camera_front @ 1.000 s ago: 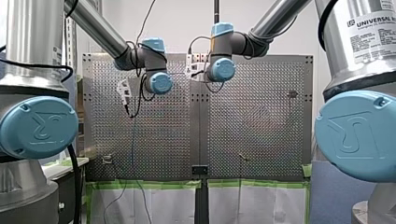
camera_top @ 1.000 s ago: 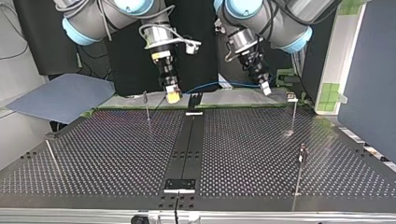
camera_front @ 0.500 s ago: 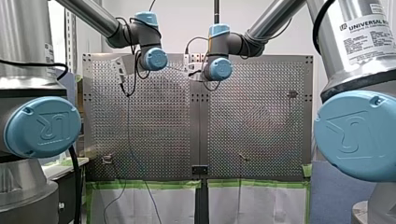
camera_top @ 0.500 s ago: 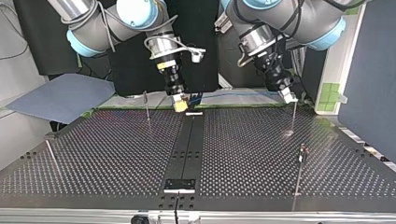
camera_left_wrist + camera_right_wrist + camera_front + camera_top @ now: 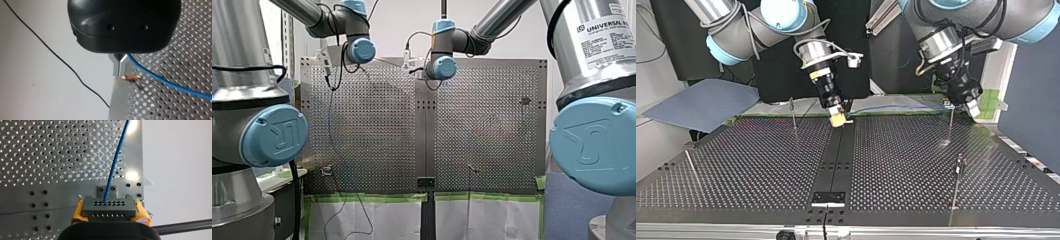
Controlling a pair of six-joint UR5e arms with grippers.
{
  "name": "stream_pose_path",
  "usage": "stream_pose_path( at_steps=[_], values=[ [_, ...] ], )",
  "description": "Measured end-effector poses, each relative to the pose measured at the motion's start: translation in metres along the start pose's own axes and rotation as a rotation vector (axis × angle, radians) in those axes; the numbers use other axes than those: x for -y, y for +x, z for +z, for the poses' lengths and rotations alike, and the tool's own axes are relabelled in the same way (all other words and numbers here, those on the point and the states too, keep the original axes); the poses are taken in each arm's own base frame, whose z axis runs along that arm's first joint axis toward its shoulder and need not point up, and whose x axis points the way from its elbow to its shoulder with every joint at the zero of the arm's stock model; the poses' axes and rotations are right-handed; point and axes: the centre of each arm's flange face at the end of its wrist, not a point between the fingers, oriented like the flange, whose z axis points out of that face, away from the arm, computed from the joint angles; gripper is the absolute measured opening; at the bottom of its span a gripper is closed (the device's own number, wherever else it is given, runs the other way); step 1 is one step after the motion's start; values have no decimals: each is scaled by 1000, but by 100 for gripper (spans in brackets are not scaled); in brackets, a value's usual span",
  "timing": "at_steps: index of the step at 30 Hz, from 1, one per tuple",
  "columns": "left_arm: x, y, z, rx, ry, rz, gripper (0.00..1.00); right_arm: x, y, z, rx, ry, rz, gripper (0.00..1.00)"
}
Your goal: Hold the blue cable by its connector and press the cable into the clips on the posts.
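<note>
In the right wrist view, my right end effector (image 5: 109, 207) is clamped on a grey rectangular connector (image 5: 109, 212) that has two rows of small holes. Its yellow pads (image 5: 78, 211) press against the block's two ends. The thin blue cable (image 5: 115, 165) leaves the row of holes farther from the wrist and runs straight ahead of the end effector, over the perforated metal bench (image 5: 50, 157).

In the left wrist view, my left end effector (image 5: 120, 72) has its two metal fingers (image 5: 115, 67) drawn narrow, almost touching. The blue cable is pinched at their root and slants away across the bench. Just past the fingertips sits a small orange-and-dark part (image 5: 130, 78), too blurred to identify.

In the top view, the right end effector is at the upper centre of the frame, low over the bench's far edge, at the far end of the black centre strip (image 5: 833, 165). The left end effector is in the upper right, just beside the top of a thin metal post (image 5: 950, 125). The cable stretches between the two end effectors along that far edge. Three more thin posts stand well apart on the bench: one at upper centre-left (image 5: 794, 115), one at the right (image 5: 957, 180) and one at the left (image 5: 692, 170).

In the front view, the cable hangs from the left end effector in the upper left and runs down the frame's left side.
</note>
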Motion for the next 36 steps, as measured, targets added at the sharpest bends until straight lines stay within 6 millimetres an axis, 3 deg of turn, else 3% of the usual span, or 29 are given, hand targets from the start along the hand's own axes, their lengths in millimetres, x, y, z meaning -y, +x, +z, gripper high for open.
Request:
stream_pose_path(
  at_steps=[5, 11, 22, 36],
  values=[
    [-7, 14, 16, -44, 5, 64, 0, 1, 4, 3, -10, 3, 2, 0],
    [-9, 20, 19, -87, 38, 96, 0, 2, -1, 10, -6, 4, 2, 0],
    [3, 5, 36, -89, 68, 82, 0, 9, 5, 27, -31, 14, 6, 0],
    [12, 6, 78, -74, 33, 42, 0, 17, 15, 38, -54, 25, 11, 0]
  ],
)
